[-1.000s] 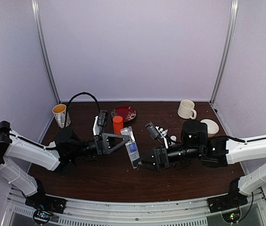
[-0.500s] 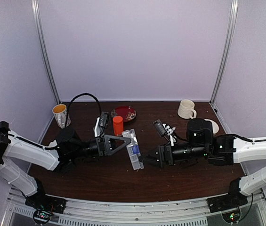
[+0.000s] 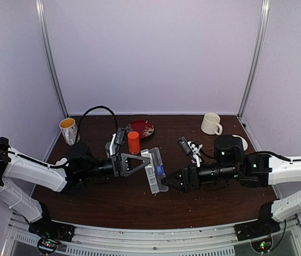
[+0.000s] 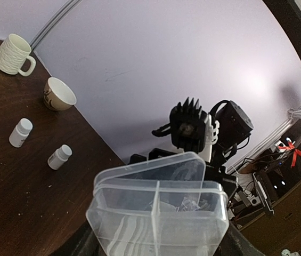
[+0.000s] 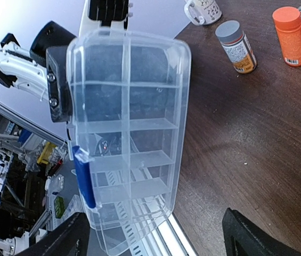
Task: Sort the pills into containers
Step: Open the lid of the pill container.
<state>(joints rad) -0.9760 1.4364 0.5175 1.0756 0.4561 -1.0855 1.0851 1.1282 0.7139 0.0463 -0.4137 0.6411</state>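
My left gripper (image 3: 149, 166) is shut on a clear plastic organiser box (image 3: 155, 172) and holds it above the middle of the table. Seen from the left wrist, the box (image 4: 158, 210) fills the space between my jaws, its lid slightly ajar. In the right wrist view its containers (image 5: 129, 133) look empty, and a blue latch (image 5: 84, 178) sits on one long edge. My right gripper (image 3: 167, 181) is open just right of the box. The box's near end lies between its spread fingers (image 5: 249, 234) without touching them. A tiny pale speck (image 5: 245, 163), perhaps a pill, lies on the table.
An orange bottle (image 3: 133, 141) and a red plate (image 3: 140, 128) stand behind the box. A grey-capped bottle (image 5: 236, 45) stands near the orange one. Two small white bottles (image 4: 20, 132) (image 4: 59, 157), a cream mug (image 3: 211, 124), a white bowl (image 3: 238, 143) and a left mug (image 3: 67, 129) ring the table.
My left gripper has held the box in about the same place. The right gripper pulled back to the right, then moved a little further right, its jaws slightly wider.
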